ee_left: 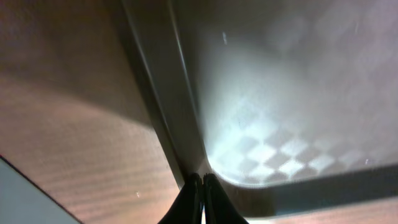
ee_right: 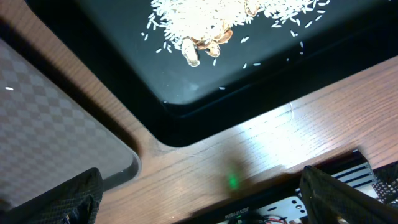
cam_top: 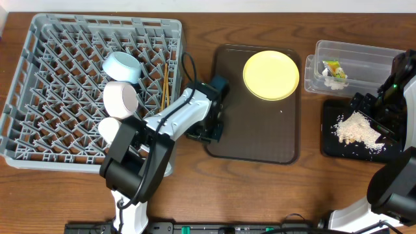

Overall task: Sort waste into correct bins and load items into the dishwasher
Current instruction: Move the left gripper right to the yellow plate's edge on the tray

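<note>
The grey dish rack (cam_top: 58, 78) holds a light blue bowl (cam_top: 122, 67), a white bowl (cam_top: 121, 97), a white cup (cam_top: 109, 128) and chopsticks (cam_top: 165, 84). The yellow plate (cam_top: 271, 75) lies on the brown serving tray (cam_top: 253, 136). The clear tub (cam_top: 364, 55) holds the snack wrapper (cam_top: 332, 66) and white paper (cam_top: 335, 82). Rice crumbs (cam_top: 356, 129) (ee_right: 205, 18) lie in the black tray (cam_top: 331, 146) (ee_right: 124, 68). My left gripper (cam_top: 207, 134) (ee_left: 202, 186) is shut and empty at the brown tray's left rim (ee_left: 161, 93). My right gripper (cam_top: 368, 107) (ee_right: 205, 199) is open and empty over the black tray.
A corner of the brown serving tray (ee_right: 50, 124) shows in the right wrist view, next to the black tray's corner, with bare wood table (ee_right: 249, 149) between them. The table's front edge and a black rail (ee_right: 336, 171) run below.
</note>
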